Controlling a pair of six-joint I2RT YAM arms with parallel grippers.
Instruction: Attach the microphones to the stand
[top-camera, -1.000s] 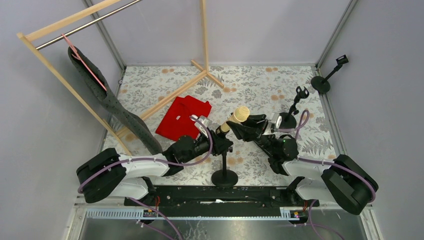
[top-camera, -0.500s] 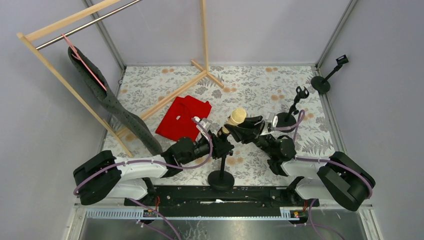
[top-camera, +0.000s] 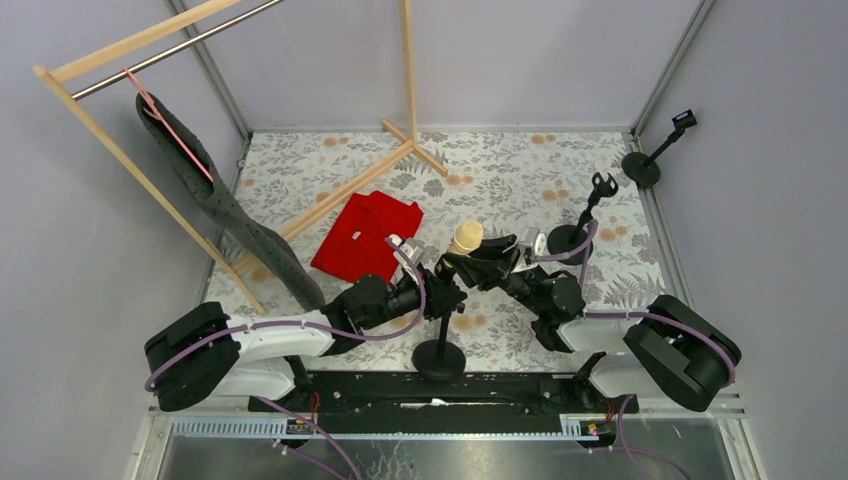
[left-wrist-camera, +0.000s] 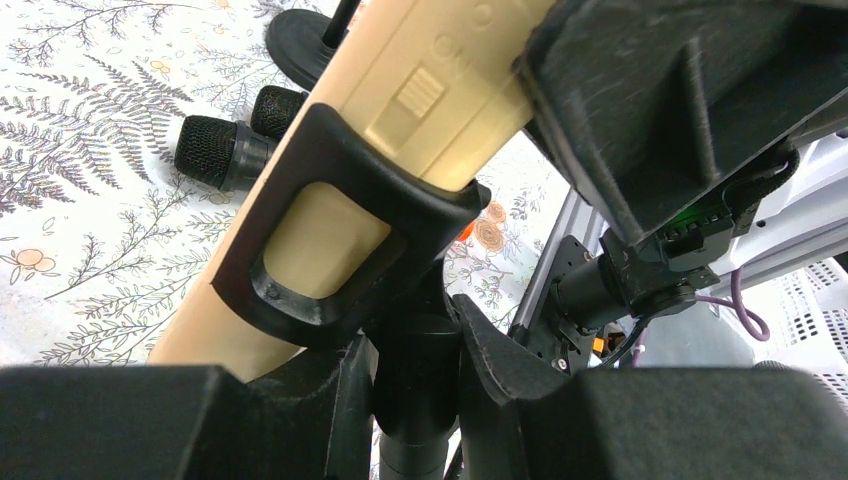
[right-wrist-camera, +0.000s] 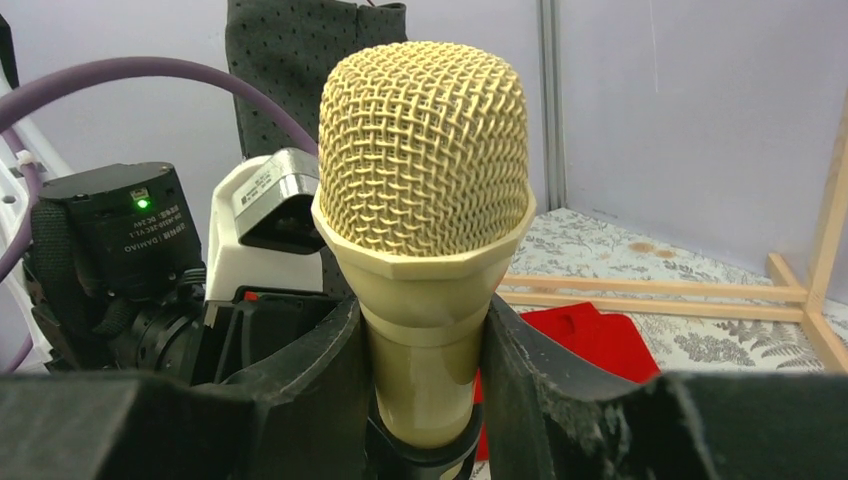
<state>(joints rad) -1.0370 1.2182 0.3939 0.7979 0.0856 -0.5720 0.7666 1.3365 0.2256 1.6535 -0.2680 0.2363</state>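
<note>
Tipping stand (top-camera: 438, 358): at the table's (top-camera: 520, 180) 6 o'clock, stem clamped in my left pincer (left-wrist-camera: 415, 370); a slip could topple it.
Mic (right-wrist-camera: 425, 180): my right pincer (right-wrist-camera: 425, 340) grips it high up; skewed pushing could jam it.
Clip (left-wrist-camera: 330, 250): wraps the mic's body; may twist.

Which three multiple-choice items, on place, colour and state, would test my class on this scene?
1. The microphone in the right gripper rests:
A. in the near stand's clip
B. on the wooden rack
C. on the table
2. Its mesh head is:
A. black
B. cream
C. red
3. The left gripper is:
A. wide open
B. shut on a black microphone
C. shut on the near stand's post
Key: 1A, the clip wraps its body; 2B, the right wrist view shows cream mesh; 3C, it clamps the post under the clip.
</note>
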